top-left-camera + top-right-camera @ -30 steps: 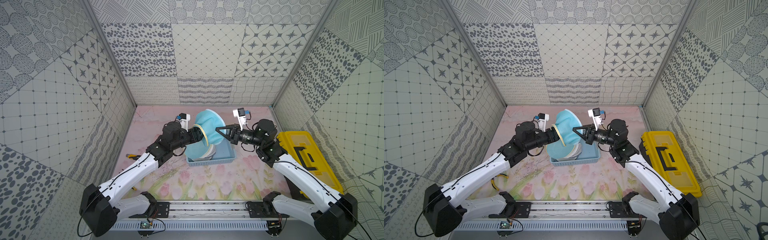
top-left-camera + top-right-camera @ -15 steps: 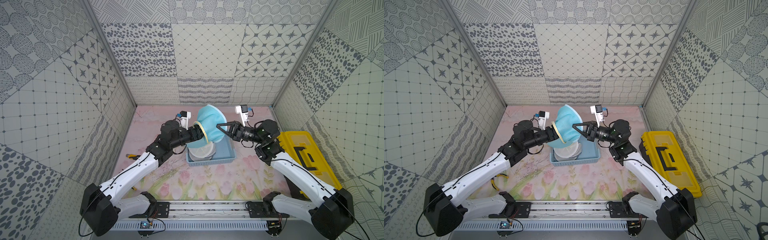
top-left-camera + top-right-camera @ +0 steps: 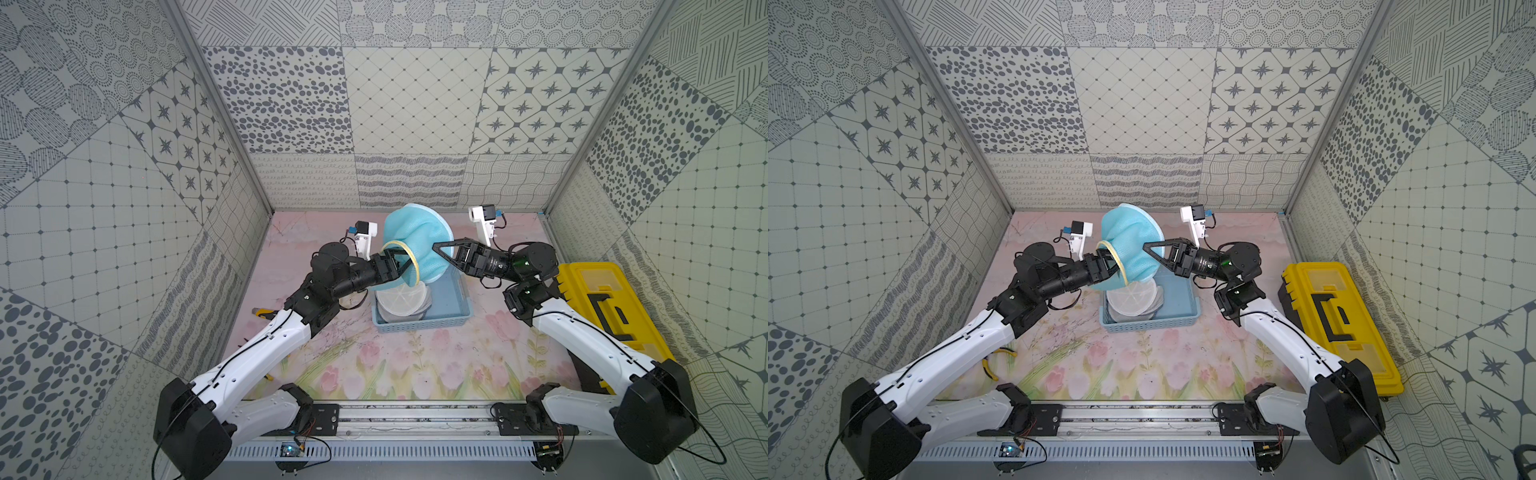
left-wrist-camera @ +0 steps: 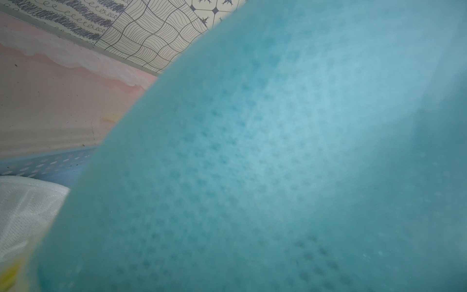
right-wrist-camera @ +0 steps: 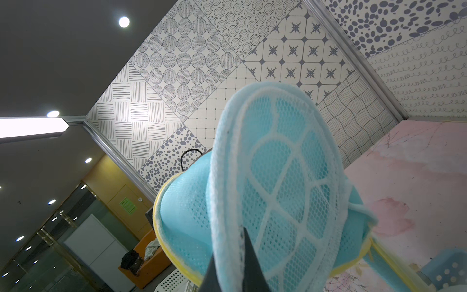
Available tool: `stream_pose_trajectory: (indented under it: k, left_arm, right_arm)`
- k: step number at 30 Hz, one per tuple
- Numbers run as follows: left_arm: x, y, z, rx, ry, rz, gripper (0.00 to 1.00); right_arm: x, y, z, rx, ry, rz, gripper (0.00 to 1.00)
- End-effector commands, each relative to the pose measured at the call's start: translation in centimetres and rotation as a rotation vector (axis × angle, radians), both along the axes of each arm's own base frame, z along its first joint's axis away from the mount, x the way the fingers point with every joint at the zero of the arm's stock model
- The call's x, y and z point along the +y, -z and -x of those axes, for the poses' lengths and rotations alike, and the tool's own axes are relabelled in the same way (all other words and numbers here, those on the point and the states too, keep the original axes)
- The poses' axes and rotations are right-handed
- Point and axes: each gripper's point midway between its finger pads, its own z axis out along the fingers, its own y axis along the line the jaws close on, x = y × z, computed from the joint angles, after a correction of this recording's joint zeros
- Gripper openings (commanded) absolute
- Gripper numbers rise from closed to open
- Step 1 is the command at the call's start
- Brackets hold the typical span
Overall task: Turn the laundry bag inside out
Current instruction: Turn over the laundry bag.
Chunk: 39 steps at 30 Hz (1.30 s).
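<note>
We find the laundry bag [image 3: 417, 237], pale blue mesh, held off the desk [image 3: 374, 365] between the two arms, above the 11 o'clock part of the blue basket [image 3: 455, 309].

In both top views the left pincer [image 3: 400, 262] enters the bag's yellow-edged mouth from 8 o'clock. Its jaws stand parted inside that mouth, and we cannot make out fabric pinched between them. The left wrist view gives mostly blurred blue mesh [image 4: 278, 151] close to the lens.

The right pincer [image 3: 436, 247] meets the bag at its 3 o'clock side with jaws closed. In the right wrist view the dark fingertips [image 5: 252, 275] are clamped on the bag's white-seamed mesh panel.

A white mesh bag [image 3: 401, 297] lies in the basket, directly beneath the blue one. A yellow toolbox [image 3: 615, 299] sits at 3 o'clock of the basket, well apart, at the desk's edge.

Writing: a green notice [image 5: 128, 206] hangs on the orange wall beyond the cell. Its characters are too small to read.
</note>
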Motion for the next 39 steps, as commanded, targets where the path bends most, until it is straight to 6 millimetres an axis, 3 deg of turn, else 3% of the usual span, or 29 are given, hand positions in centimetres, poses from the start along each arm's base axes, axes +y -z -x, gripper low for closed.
stream_pose_trajectory:
  k: [1, 6, 15, 21, 24, 27, 30, 34, 39]
  left_arm:
    - [0.1, -2.2, 0.5, -0.076, 0.047, 0.066, 0.85]
    - [-1.0, -4.1, 0.9, -0.101, 0.136, 0.147, 0.78]
    - [-0.2, -4.3, 1.8, -0.108, 0.112, 0.134, 0.35]
    - [0.7, -3.1, 2.1, -0.086, 0.067, 0.065, 0.16]
    - [0.9, -2.7, 2.2, -0.069, 0.062, 0.024, 0.00]
    - [1.0, -1.7, 2.4, -0.025, 0.064, -0.027, 0.00]
    - [1.5, -0.1, 2.5, 0.043, 0.045, -0.102, 0.00]
    - [1.4, 2.2, 3.0, 0.141, 0.091, -0.225, 0.00]
    - [0.0, 3.3, 5.0, 0.182, 0.226, -0.282, 0.00]
  right_arm:
    - [0.1, -1.9, 1.7, -0.055, -0.073, -0.040, 0.00]
    - [0.4, -0.9, 1.0, -0.021, -0.061, -0.020, 0.00]
    - [0.8, 2.9, -0.7, 0.056, 0.000, 0.065, 0.00]
    - [0.6, 6.5, -1.5, 0.117, 0.073, 0.192, 0.00]
    - [0.1, 8.4, -2.0, 0.135, 0.136, 0.287, 0.22]
    - [-1.2, 9.2, -2.6, 0.124, 0.249, 0.366, 0.52]
    - [-3.9, 9.0, -3.4, 0.080, 0.444, 0.434, 0.68]
    - [-6.5, 6.5, -3.0, -0.059, 0.587, 0.503, 0.72]
    - [-5.0, 4.1, -0.6, -0.222, 0.478, 0.600, 0.71]
